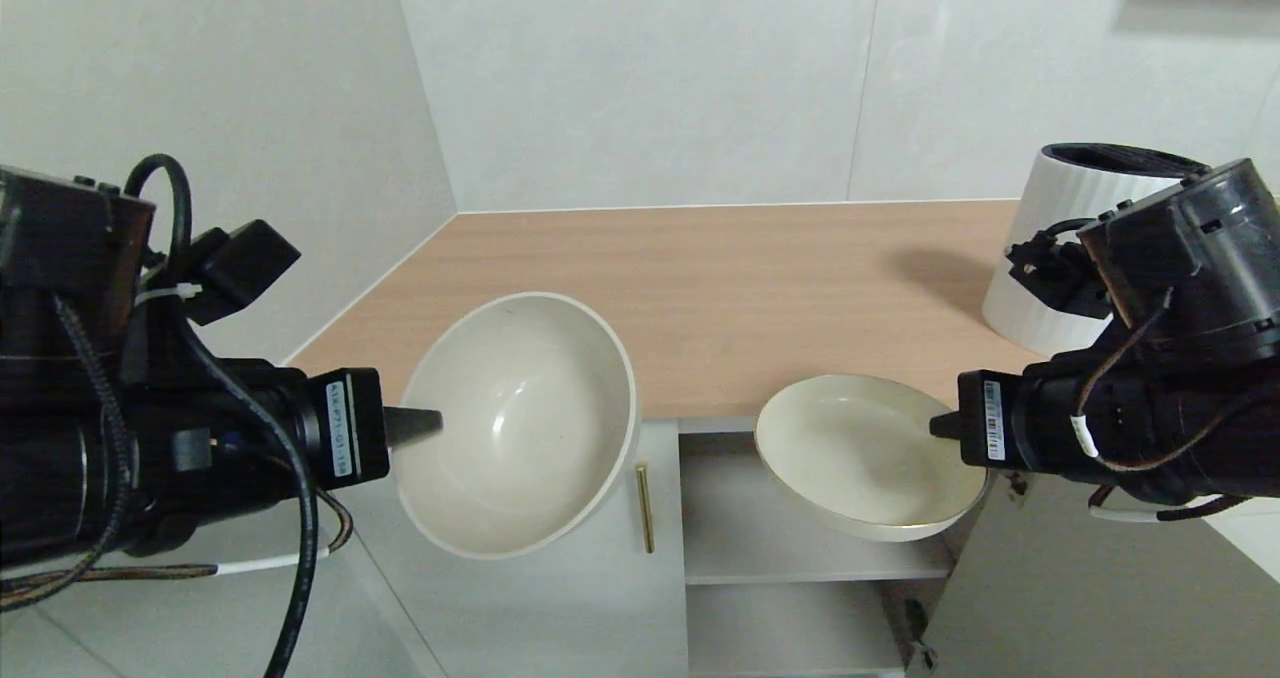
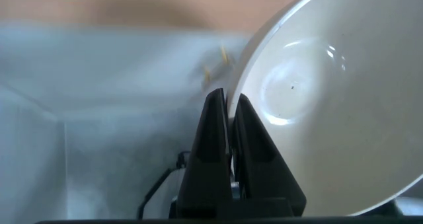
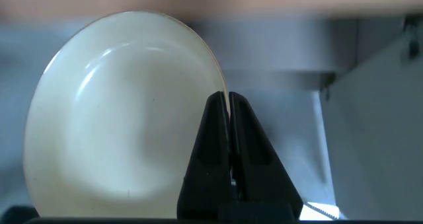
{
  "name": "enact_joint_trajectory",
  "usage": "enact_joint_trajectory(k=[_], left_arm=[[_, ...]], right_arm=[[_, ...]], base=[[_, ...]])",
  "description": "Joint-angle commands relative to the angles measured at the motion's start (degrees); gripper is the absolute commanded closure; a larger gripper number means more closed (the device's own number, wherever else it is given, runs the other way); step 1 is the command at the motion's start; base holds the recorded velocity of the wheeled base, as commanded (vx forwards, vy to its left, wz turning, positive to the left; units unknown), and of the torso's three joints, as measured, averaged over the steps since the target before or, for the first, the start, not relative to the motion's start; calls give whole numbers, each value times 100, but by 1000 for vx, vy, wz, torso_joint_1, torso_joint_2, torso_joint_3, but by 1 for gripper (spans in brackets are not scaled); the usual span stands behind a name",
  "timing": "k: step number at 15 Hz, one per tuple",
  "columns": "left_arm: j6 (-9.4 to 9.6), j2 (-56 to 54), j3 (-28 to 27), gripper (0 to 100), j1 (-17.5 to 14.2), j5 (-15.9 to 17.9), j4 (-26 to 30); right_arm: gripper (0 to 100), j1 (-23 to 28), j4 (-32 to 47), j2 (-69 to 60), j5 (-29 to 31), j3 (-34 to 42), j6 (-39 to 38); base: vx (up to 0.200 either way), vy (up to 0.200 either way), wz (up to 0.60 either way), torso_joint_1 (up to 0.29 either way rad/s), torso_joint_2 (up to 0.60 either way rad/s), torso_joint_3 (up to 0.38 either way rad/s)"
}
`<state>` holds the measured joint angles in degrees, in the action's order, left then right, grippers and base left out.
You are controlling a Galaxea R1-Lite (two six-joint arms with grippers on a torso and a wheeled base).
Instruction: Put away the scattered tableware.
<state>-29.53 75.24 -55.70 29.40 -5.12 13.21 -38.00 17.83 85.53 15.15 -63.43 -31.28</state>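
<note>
Head view: we see the left gripper (image 1: 425, 421) clamped on the rim of a deep cream bowl (image 1: 520, 423). The bowl is held off the surface and tipped so its hollow faces us, in front of the wooden counter (image 1: 720, 288) and over a closed cabinet door. The right gripper (image 1: 940, 425) pinches the right edge of a shallow cream plate (image 1: 865, 453). The plate hangs tilted before the open cabinet (image 1: 800, 518), above its upper shelf. Bowl and plate are apart, with the door's brass handle (image 1: 645, 508) lower down between them. A white ribbed container (image 1: 1060, 258) stands on the counter behind the right arm.

Left wrist view: we find the two black fingers (image 2: 215, 118) drawn almost together, the bowl's thin rim caught between them. The bowl (image 2: 317, 112) spreads away from the tips, its glossy inside turned to the camera.

Right wrist view: the fingers (image 3: 215, 118) are likewise nearly closed, nipping the plate's edge. The plate (image 3: 125, 112) extends from the tips to one side, and the grey cabinet interior lies behind.
</note>
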Motion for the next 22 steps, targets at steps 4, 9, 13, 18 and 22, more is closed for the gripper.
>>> enact_joint_trajectory(k=[4,9,13,18,22], left_arm=[[-1,79,59,100,-5,2,-3],[-1,166,59,100,-5,11,-3],[-1,272,77,100,-5,116,-3],[-9,307,86,100,-5,134,-3],[-9,351,86,100,-5,134,-3]], right_arm=[[100,-23,-8,-265,23,234,17],[100,-32,-17,-238,163,243,26],[100,-120,-17,-230,190,252,34],[100,-243,-17,-98,278,322,26],[100,-243,-17,69,278,322,-1]], base=[[0,0,0,0,0,0],[0,0,0,0,0,0],[0,0,0,-43,133,82],[0,0,0,-132,435,293],[0,0,0,-112,454,342]])
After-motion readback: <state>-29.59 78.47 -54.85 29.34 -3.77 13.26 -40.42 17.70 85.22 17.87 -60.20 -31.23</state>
